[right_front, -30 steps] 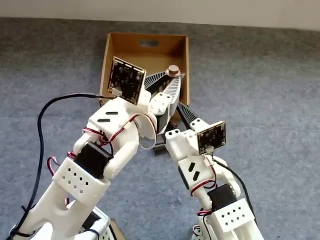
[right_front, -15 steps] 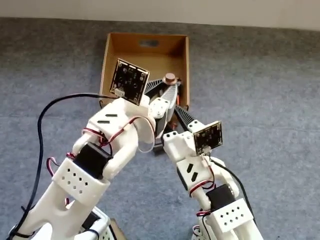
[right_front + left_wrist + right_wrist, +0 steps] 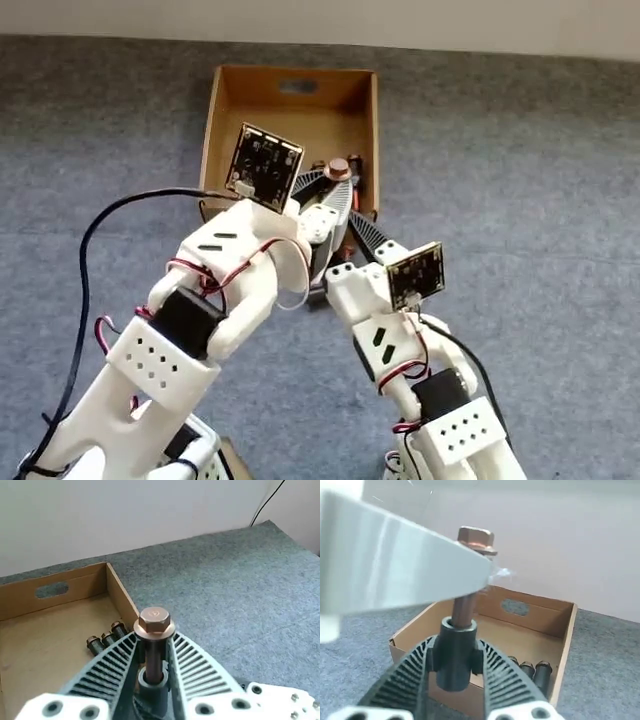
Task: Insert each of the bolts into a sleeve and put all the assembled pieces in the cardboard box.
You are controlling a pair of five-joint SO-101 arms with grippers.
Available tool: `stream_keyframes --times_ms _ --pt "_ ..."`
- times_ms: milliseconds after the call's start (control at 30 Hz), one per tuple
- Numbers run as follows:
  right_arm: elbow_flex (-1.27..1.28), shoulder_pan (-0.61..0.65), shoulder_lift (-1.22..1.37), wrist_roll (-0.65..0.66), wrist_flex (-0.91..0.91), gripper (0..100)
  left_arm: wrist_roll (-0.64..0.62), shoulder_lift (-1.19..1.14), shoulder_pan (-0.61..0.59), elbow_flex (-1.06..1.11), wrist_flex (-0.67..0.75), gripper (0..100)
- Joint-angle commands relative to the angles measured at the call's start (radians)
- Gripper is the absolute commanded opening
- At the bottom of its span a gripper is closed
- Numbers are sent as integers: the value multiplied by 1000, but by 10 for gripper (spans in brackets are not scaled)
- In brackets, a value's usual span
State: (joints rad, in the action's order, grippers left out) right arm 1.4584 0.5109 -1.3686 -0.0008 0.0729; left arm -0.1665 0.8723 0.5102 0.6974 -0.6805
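- A black cable (image 3: pixel 85 260) loops over the left part of the grey worktop (image 3: pixel 520 180) and runs up to the wrist of the left arm (image 3: pixel 215 300).
- The left arm rises from the near left corner of the worktop and leans toward the cardboard box (image 3: pixel 262 112).
- The cardboard box stands open at the middle of the worktop's far edge, with a handle cutout (image 3: pixel 298 87) in its far wall.
- Three assembled pieces (image 3: pixel 106 638) lie side by side on the box floor, right against its right wall.
- The left gripper (image 3: pixel 152 640) hangs over the near right part of the box, its fingers closed in on the shank of a bolt (image 3: pixel 153 622) just under the head.
- The bolt stands upright with its hexagonal head on top, and the lower end of its shank sits in the mouth of the sleeve (image 3: pixel 454 655).
- The dark sleeve is upright right beneath the left gripper, clamped between the ribbed fingers of the right gripper (image 3: pixel 455 650), which press on both its sides.
- The right arm (image 3: pixel 400 350) comes up from the near edge, right of the middle, its gripper tucked under the left one at the box's near right corner.
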Motion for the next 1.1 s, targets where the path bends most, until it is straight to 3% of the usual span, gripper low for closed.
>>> stream_keyframes --times_ms 0,167,333,633,800,1067 --pt "-21 -16 -19 -6 -19 6 5 85 2 -2 -60 8" --pt "-22 -16 -21 -6 -19 6 12 134 2 19 -63 8" --pt "-22 -16 -21 -6 -19 6 127 133 4 74 -61 8" --pt "-22 -16 -21 -6 -19 6 126 133 4 77 -64 17" --pt "-22 -16 -21 -6 -19 6 124 140 -27 84 -68 123" --pt "-22 -16 -21 -6 -19 6 124 160 -51 79 -69 132"
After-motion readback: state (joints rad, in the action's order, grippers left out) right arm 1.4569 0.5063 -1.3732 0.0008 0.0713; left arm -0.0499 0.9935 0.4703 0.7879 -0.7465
